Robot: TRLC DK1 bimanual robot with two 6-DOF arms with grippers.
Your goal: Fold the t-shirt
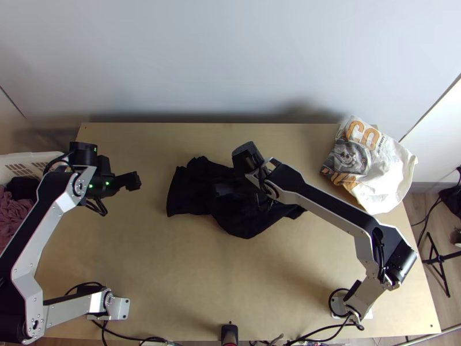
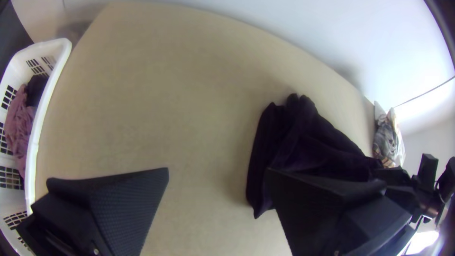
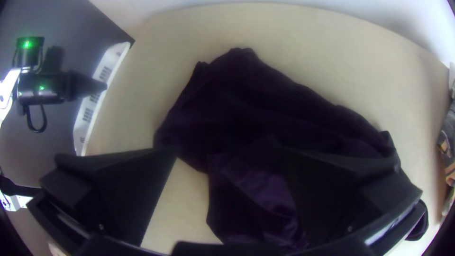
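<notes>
Soft shadows smudge the well-lit wall (image 1: 230,63), and wrist views bow, dark-cornered.

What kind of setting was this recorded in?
Probably a workshop or lab corner set up for robot trials: two robot arms mounted at a wooden table, a laundry basket beside it, and a tripod stand on the floor.

Matt dark cloth t-shirt (image 1: 193,187), smooth wooden table (image 1: 173,271), white plastic basket (image 2: 42,118), metal arm links (image 1: 325,213)

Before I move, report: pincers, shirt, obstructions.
Black t-shirt bunched mid-table. Left pincer open, to its left. Right pincer open, above it. Printed white cloth at right, clear of it.
</notes>
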